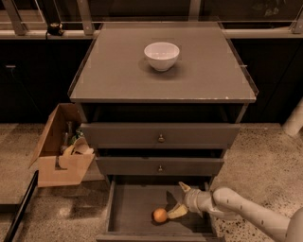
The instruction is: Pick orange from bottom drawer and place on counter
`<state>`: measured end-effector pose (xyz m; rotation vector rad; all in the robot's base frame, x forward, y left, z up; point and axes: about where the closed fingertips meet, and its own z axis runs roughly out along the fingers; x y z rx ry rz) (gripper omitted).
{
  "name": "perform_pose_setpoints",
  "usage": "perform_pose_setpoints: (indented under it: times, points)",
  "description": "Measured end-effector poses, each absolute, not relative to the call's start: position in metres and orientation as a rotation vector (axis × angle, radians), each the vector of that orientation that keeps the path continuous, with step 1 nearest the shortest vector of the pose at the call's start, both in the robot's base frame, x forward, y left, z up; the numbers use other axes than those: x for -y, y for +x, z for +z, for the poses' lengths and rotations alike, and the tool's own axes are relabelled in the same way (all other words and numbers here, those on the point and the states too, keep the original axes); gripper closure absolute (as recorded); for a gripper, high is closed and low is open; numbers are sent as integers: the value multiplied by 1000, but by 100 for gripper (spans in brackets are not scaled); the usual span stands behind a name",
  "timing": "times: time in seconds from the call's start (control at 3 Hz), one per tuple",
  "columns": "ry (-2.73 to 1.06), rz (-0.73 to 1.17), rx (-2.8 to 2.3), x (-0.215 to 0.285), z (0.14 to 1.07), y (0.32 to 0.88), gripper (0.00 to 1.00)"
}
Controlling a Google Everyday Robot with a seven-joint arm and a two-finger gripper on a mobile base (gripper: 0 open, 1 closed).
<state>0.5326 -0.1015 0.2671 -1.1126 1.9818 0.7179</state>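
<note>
claw (181, 200) lower centre, in drawer (132, 204) | fingers spread wide just right of orange (160, 215), likely to straddle it | surface (109, 71) waits, orange not yet lifted

no readable text or labels

This looks like a robotics test space, not a home. A lone drawer cabinet stands on a speckled stone floor (265, 156), its counter (118, 80) fenced with thin clear edging (250, 78) along the sides. Below the counter's left edge, an open cardboard box (61, 165) of odds and ends sits on the floor. Bare metal rails (85, 14) and dark units run behind the back edge. A pale robot arm (246, 210) reaches in from the right, its gripper (180, 201) inside the pulled-out bottom drawer (132, 208), fingers spread.
</note>
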Motion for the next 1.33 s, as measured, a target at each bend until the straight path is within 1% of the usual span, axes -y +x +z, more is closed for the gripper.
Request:
perform_pose_setpoints:
  times: [0.33,1.0,1.33]
  points:
    - [-1108,725,-1985,100,265,532,0]
    - [-1046,789,-2003,96,232,525,0]
    - [-1019,774,-2003,80,213,523,0]
